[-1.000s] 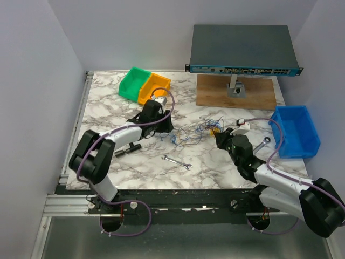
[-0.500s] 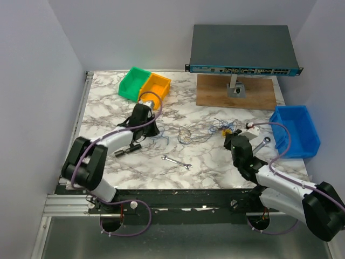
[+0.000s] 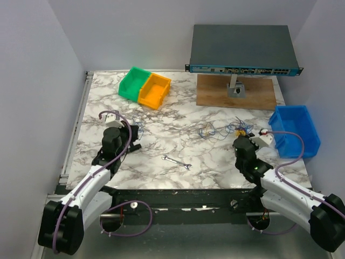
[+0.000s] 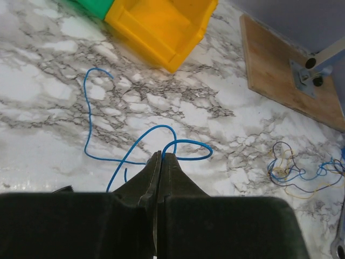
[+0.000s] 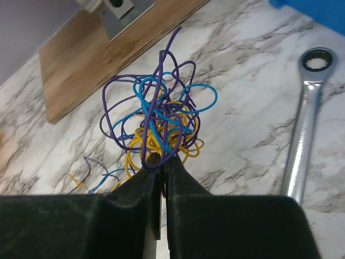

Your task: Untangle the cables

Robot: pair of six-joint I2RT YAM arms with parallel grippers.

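Observation:
My left gripper [image 4: 161, 157] is shut on a single blue cable [image 4: 186, 143], which loops over the marble just ahead of its tips. From above, this gripper [image 3: 133, 131] sits at the table's left side. My right gripper [image 5: 161, 161] is shut on a clump of the cables [image 5: 159, 121], purple, blue and yellow, held up off the table. In the top view that clump [image 3: 242, 128] is right of centre, with the right gripper [image 3: 241, 136] just below it. A few loose cables [image 3: 210, 129] trail on the table between the two grippers.
A green bin [image 3: 133, 82] and a yellow bin [image 3: 154, 89] stand at the back left. A blue bin [image 3: 294, 129] is at the right edge. A network switch [image 3: 242, 48] rests above a wooden board [image 3: 237, 93]. A small wrench [image 3: 177, 162] lies near centre, a ratchet wrench [image 5: 304, 129] beside the clump.
My left gripper shut on the blue cable and drew it up and to the left, out of the tangle. My right gripper carried the clump to the right.

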